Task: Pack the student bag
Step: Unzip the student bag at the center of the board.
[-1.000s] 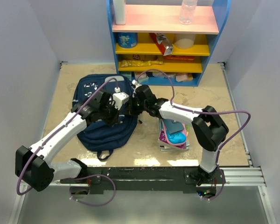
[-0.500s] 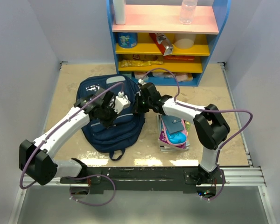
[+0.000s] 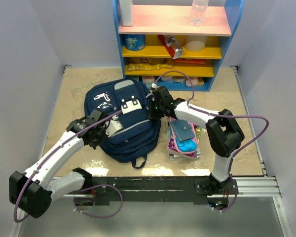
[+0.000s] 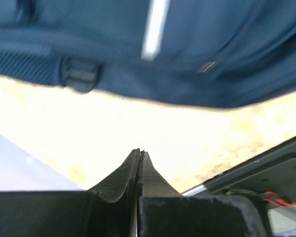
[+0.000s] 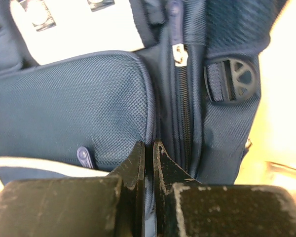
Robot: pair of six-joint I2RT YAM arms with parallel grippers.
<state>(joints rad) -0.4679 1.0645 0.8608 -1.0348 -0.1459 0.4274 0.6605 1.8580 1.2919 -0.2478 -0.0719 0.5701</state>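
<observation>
Student bag (image 3: 126, 129) now farther right, right tool (image 5: 149, 144) pinched on its fabric, left tool (image 4: 139, 151) off it, jaws together, empty.

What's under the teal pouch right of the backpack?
A pink pencil case lies under the teal pouch, on flat books. Pouch and case cover the books, so only their edges show; how many cannot be told.

I found the student bag (image 3: 132, 137) to be matt navy woven cloth, its weave coarse and mesh-like up close, with a shiny metal zip pull (image 5: 179, 53) and a dull dark plastic buckle (image 5: 233, 79). The table (image 3: 74, 84) was smooth speckled beige, faintly glossy at its near edge. The fingers (image 5: 135, 165) of my right gripper (image 5: 149, 147) were matt black and grainy.
</observation>
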